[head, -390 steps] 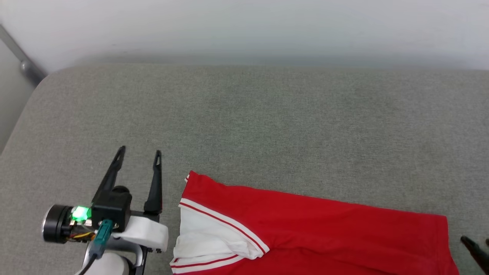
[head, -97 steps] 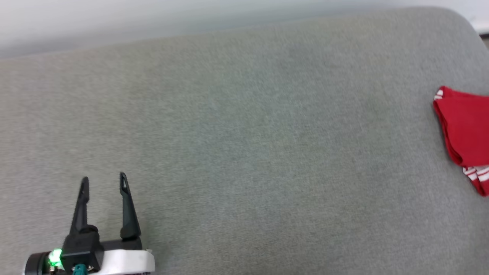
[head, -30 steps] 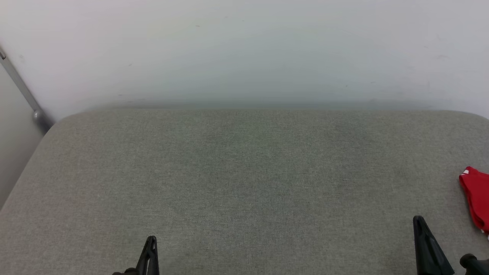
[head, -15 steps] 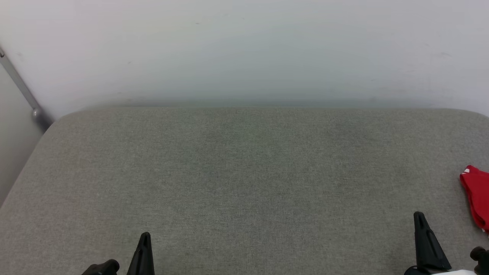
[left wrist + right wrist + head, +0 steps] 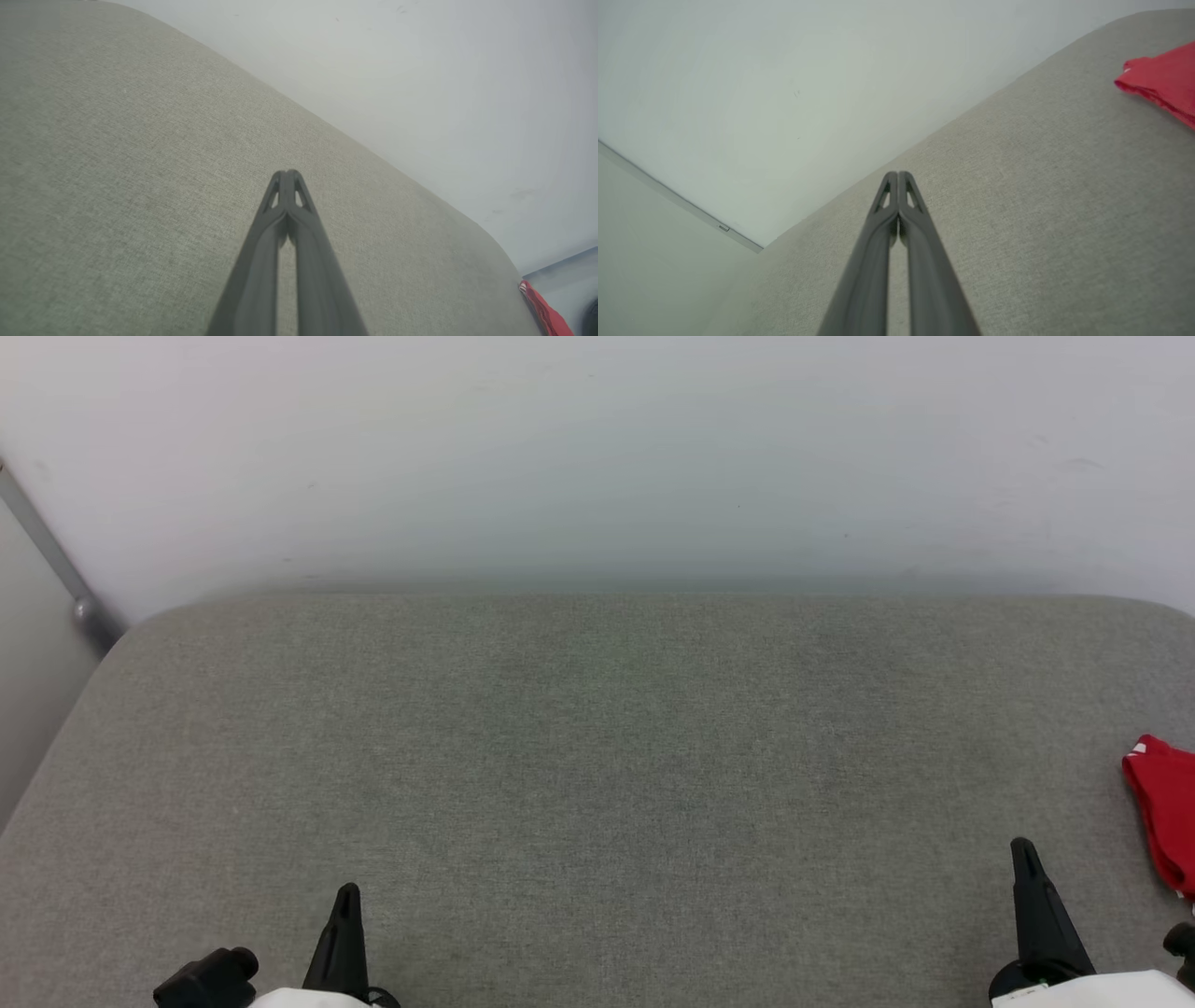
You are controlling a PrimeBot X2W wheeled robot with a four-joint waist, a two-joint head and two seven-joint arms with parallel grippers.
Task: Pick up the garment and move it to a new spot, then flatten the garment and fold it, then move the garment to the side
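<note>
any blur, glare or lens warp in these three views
Head view: soft even light, no glare, grey cushion weave crisp. Left wrist view: scene tilted, left gripper goes soft toward the lens. Right wrist view: right gripper equally soft low down, garment slightly blurred.

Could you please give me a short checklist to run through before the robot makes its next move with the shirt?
1. The left gripper is shut and holds nothing: ok.
2. The right gripper is shut and holds nothing: ok.
3. Both are apart from the shirt: ok.
4. The shirt lies at the right side of the cushion: ok.
5. The shirt is folded neatly: cannot tell, as the picture's edge cuts most of it off.
6. The shirt lies fully on the cushion, nothing hanging over: cannot tell, for the same reason.
</note>
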